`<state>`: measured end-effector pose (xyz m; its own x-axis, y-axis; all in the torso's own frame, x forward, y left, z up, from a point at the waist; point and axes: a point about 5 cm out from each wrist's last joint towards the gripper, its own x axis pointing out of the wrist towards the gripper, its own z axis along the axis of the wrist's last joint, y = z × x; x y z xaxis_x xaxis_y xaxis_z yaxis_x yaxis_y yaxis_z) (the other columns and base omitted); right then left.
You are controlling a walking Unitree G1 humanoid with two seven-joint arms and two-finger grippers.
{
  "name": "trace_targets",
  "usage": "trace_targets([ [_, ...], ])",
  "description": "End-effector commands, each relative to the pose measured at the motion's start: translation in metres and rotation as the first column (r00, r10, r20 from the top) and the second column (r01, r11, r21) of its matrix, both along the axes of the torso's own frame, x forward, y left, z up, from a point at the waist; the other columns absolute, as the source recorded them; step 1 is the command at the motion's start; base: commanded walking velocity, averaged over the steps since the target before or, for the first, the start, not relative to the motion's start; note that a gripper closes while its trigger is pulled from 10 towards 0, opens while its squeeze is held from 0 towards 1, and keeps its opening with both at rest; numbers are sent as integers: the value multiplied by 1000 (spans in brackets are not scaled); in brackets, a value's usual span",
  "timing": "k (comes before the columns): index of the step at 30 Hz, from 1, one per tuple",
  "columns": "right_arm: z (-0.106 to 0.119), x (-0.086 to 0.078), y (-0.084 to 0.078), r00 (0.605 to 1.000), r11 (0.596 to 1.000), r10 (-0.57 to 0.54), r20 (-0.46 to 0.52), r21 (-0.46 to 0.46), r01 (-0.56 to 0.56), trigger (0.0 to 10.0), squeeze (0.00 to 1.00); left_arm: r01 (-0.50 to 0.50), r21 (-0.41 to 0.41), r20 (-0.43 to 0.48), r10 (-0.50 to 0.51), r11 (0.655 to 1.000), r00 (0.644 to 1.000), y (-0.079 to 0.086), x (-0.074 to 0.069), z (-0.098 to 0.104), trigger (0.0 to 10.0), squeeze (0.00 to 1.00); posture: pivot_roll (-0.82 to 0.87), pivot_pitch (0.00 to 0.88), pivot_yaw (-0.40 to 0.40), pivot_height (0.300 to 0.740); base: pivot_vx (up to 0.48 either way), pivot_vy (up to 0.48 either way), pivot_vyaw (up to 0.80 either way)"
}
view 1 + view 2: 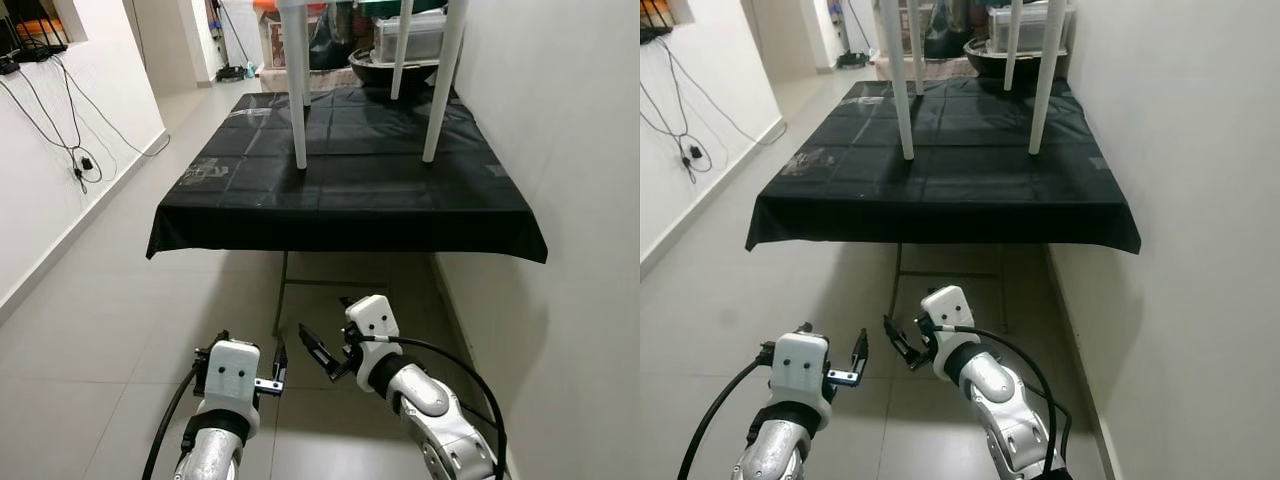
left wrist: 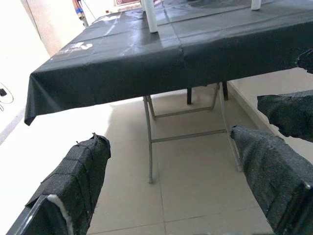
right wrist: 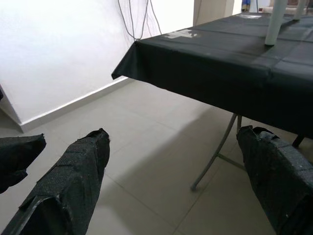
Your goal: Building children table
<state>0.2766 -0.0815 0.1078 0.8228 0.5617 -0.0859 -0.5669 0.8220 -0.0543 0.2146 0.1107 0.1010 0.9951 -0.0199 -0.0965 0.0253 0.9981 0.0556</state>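
Left end effector [image 1: 277, 372]: held level a little above the desk top's height, short of the desk's near edge, black fingers spread wide and holding nothing
Right end effector [image 1: 318, 350]: just beside the left one, also above the desk top's height, fingers parted and empty
Desk: folding metal-legged desk under a black plastic cloth [image 1: 350, 190], running along the white wall on the right
Children's table: white plastic table with four slim round legs [image 1: 297, 100], standing upright on the desk, well beyond both end effectors; its top is cut off by the frame
Beyond it: a dark bowl [image 1: 385, 72] and a clear plastic box [image 1: 410, 38] at the far end
Stage: legs look fitted and it stands on its own, though joint tightness cannot be seen
Risk: those legs are tall and thin, so a sideways knock from a rising arm could topple it; a finger could catch the hanging cloth edge and drag everything on it
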Motion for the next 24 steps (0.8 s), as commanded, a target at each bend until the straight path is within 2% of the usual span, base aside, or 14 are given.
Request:
trace_targets([
  [1,-6,-1,2,1000,999,-7,-18,-38,6,10000,0,-10,-26,-32,10,1000,999,-3,-1,-5,10000,0,-45,0,41,740,0,0,0],
  [7,-7,-2,4,1000,1000,9,-27,-1,-9,10000,0,-15,-23,-41,14,1000,999,-1,-1,-7,10000,0,-41,0,43,740,0,0,0],
  [24,-6,0,3,1000,1000,4,-31,-3,-4,10000,0,-10,-21,-54,9,1000,998,-3,1,-8,10000,0,-41,0,39,740,0,0,0],
])
